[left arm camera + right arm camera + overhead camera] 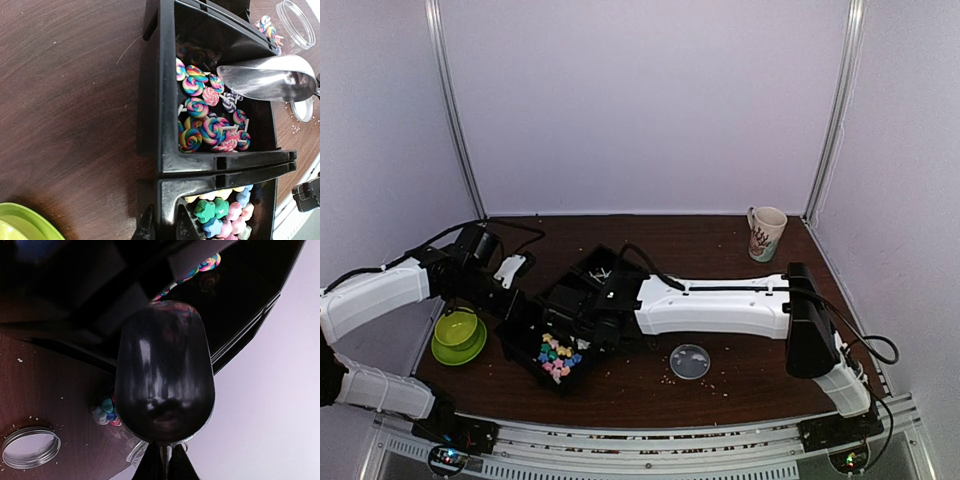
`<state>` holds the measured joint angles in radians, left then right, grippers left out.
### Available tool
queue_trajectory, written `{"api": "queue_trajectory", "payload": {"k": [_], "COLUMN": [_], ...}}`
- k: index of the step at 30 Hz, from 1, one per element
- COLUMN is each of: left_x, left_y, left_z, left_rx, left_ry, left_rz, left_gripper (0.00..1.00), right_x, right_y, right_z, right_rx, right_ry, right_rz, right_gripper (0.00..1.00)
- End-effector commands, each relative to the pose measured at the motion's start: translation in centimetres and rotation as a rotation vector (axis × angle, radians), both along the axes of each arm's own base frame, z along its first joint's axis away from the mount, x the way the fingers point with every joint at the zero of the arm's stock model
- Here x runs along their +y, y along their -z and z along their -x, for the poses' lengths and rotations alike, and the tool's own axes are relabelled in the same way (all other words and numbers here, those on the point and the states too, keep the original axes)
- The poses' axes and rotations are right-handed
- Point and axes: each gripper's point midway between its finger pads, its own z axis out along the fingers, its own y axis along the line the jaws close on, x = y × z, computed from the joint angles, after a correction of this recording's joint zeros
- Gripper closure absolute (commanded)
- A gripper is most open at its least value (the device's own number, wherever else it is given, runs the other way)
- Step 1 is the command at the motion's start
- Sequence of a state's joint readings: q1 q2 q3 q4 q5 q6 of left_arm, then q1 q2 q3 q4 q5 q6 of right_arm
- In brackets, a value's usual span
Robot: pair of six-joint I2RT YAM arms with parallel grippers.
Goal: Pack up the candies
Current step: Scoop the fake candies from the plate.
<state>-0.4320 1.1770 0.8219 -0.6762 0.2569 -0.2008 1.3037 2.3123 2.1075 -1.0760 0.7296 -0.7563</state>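
1. The right hand (pixel 164 463) is gripping the thin handle of a metal scoop (pixel 267 77), with its fingers closed tight on the handle.
2. The scoop is hanging tilted over the middle compartment of a black tray (pixel 150 100), and its lip is hovering just above the sweets there. Whether anything is lying inside the scoop cannot be told.
3. The candies are sitting in the tray. Swirled lollipops (pixel 205 125) are piling up in the middle compartment, and pastel sweets (pixel 225 217) in pink, green, blue and yellow are filling the one next to it.
4. The left hand (pixel 164 229) is holding the tray at its left side. One finger is pressing outside the long side wall and the other is reaching inside the pastel compartment, so the two are closing on the wall between them.
5. A clear jar (pixel 300 22) is sitting just beyond the tray's far side, with a few lollipops showing inside it. A round lid (pixel 690 360) is lying flat on the brown surface (pixel 65 100) near the tray.
6. A green bowl (pixel 460 335) is resting to the left of the tray, and a mug (pixel 766 232) is standing well apart at the far right. Pale crumbs (pixel 725 380) are lying scattered around the lid.
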Motion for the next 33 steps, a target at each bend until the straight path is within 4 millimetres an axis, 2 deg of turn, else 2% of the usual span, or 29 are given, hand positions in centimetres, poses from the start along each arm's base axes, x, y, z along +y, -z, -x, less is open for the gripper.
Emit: {"api": "queue_trajectory", "payload": {"k": [1,6,14,20,27,33], "left_x": [-3.0,-3.1,-3.0,-2.6,-2.2,-2.2], "left_y": [-5.3,-6.0,-6.1,-5.9,-5.8,-5.7], "left_z": [-1.2,-1.1,-1.1,-1.3,-1.5,-1.5], "left_rx": [-0.172,-0.19,-0.202,-0.205,-0.21,-0.206], "left_ry": [0.081,0.088,0.084,0.064,0.046,0.047], "left_rz": [0.183,0.202,0.2,0.176,0.155,0.155], "left_gripper": [1.0,1.0,1.0,1.0,1.0,1.0], "right_x": [1.8,2.9,3.8,1.5,-2.9,-2.8], "right_y": [5.0,6.4,5.1,3.4,3.2,2.1], "right_z": [2.3,3.8,4.8,2.7,-0.7,-1.8], "right_rx": [0.205,0.322,0.409,0.307,0.191,0.11], "right_ry": [-0.066,-0.077,-0.05,0.049,0.206,0.229], "right_rz": [0.006,-0.032,-0.142,-0.128,-0.068,-0.089], "right_gripper": [1.0,1.0,1.0,1.0,1.0,1.0]}}
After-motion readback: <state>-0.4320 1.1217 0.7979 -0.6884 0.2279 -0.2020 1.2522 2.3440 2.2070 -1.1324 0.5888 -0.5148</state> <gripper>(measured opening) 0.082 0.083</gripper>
